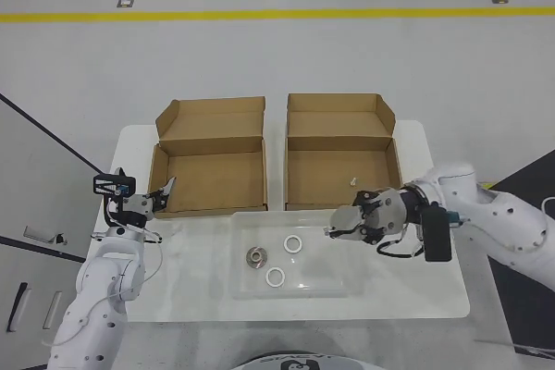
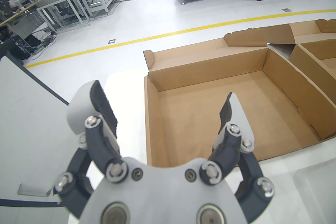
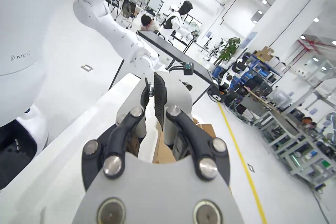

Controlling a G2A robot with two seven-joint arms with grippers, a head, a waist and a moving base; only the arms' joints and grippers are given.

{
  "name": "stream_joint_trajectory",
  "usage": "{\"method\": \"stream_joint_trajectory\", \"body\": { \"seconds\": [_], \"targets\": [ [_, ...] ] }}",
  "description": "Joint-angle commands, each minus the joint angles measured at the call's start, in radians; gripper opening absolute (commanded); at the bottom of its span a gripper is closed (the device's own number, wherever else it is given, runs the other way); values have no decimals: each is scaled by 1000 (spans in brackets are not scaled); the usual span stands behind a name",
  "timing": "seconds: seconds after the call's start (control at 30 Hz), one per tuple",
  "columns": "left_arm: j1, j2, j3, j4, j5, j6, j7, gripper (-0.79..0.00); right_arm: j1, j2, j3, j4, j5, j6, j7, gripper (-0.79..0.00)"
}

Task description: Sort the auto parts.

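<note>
The right gripper has its jaws pinched nearly together on a tiny shiny metal piece. It looks threaded, maybe a small bolt, but the black pads cover most of it, so I honestly can't say what it is. From above, that gripper hangs over the right end of a clear shallow plastic tray, just in front of the right-hand open brown cardboard box. There's a small pale speck on that box's floor, too small to identify.

In the tray sit a round grey metal disc-like part and two white rings, one toward the boxes and one nearer the front edge. None of the three touch.

The left gripper is spread wide with nothing between the jaws, at the front-left corner of the left-hand open brown cardboard box. What I can see of that box's floor is bare, though the gripper covers its near corner. Everything sits on a white table.
</note>
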Motion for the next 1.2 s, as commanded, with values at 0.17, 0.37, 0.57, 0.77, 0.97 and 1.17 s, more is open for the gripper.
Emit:
{"method": "stream_joint_trajectory", "body": {
  "seconds": [0.17,0.37,0.57,0.77,0.97,1.17],
  "targets": [
    [0,0,0,0,0,0,0,0,59,-16,-93,33,38,145,-144,-785],
    [0,0,0,0,0,0,0,0,133,-29,-190,68,52,249,-249,-785],
    [0,0,0,0,0,0,0,0,183,-45,-240,96,63,330,-329,-785],
    [0,0,0,0,0,0,0,0,202,-54,-240,105,78,334,-333,-785],
    [0,0,0,0,0,0,0,0,202,-54,-240,105,78,334,-333,-785],
    [0,0,0,0,0,0,0,0,202,-54,-240,105,78,334,-333,-785]
  ]
}}
